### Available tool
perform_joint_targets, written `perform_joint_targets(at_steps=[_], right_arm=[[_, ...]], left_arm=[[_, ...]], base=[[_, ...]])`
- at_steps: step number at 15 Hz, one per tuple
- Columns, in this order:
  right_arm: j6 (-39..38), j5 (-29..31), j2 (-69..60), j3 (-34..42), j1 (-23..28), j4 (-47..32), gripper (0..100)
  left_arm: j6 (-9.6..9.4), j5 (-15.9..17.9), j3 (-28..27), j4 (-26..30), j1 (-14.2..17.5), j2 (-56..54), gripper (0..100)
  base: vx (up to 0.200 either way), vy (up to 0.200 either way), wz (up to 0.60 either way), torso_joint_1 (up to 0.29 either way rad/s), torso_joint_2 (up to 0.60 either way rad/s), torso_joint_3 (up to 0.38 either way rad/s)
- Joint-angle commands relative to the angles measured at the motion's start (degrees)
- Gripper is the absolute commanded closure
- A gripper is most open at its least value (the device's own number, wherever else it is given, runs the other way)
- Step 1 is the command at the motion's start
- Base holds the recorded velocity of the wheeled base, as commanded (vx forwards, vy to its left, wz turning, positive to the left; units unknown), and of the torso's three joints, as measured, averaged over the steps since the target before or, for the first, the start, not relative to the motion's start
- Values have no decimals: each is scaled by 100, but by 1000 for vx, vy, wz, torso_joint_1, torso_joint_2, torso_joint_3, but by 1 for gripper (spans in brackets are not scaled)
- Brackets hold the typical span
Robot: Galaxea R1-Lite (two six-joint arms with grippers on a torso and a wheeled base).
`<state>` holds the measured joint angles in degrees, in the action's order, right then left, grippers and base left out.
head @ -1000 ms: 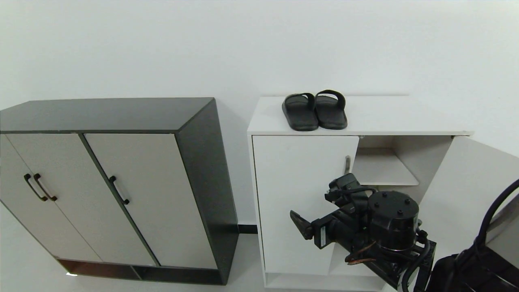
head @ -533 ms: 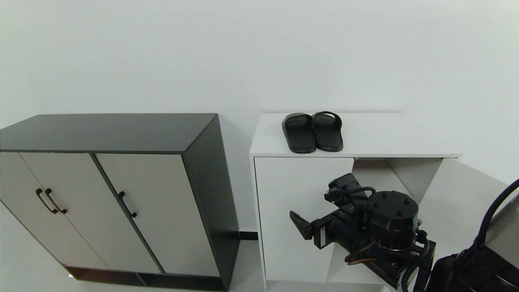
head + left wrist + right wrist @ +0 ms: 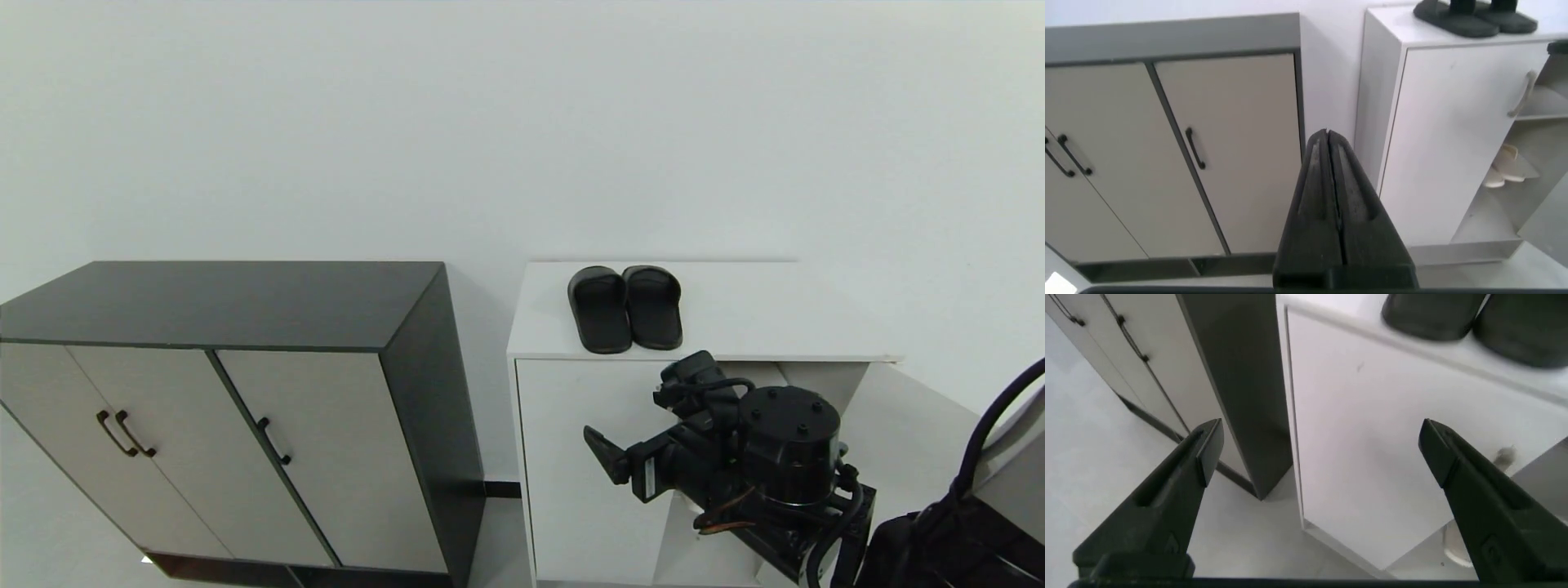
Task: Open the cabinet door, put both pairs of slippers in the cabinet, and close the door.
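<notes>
The black slippers (image 3: 624, 309) are set side by side on top of the white cabinet (image 3: 571, 457), whose right door (image 3: 914, 441) is swung open; a pale pair (image 3: 1511, 163) is lodged on a shelf inside. The right claw (image 3: 1320, 445) is spread wide before the cabinet front; the left claw (image 3: 1327, 139) is pressed shut, empty. The black slippers are judged light and flexible, best pinched where their inner edges touch.
</notes>
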<state>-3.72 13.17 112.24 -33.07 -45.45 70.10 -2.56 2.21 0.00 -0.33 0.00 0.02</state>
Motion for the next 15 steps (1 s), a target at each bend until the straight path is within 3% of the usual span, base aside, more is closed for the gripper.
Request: perform_joint_targets(at_steps=[1, 4, 6, 8, 11, 13, 15], right_arm=[[-6, -25, 9, 11, 1, 22, 0], [319, 11, 228, -6, 97, 233, 0], [706, 380, 386, -243, 273, 110, 0], [530, 1628, 395, -1193, 264, -1358, 0], [-454, 2638, 422, -2529, 159, -3116, 0], [-841, 2867, 422, -2871, 212, -3599, 0], [-841, 2867, 439, -2915, 326, -3591, 0]], left_arm=[[1, -1, 0, -2, 0, 6, 100], [1, -1, 0, -2, 0, 6, 100], [1, -1, 0, -2, 0, 6, 100], [1, -1, 0, -2, 0, 6, 100], [-8, -1, 0, -2, 0, 6, 100], [-8, -1, 0, -2, 0, 6, 100], [-8, -1, 0, -2, 0, -2, 100]], base=[[0, 0, 0, 242, -500, -276], [0, 0, 0, 180, -382, -203], [0, 0, 0, 21, -38, -23], [0, 0, 0, 0, 0, 0], [0, 0, 0, 0, 0, 0], [0, 0, 0, 0, 0, 0], [100, 0, 0, 1, 1, 1]])
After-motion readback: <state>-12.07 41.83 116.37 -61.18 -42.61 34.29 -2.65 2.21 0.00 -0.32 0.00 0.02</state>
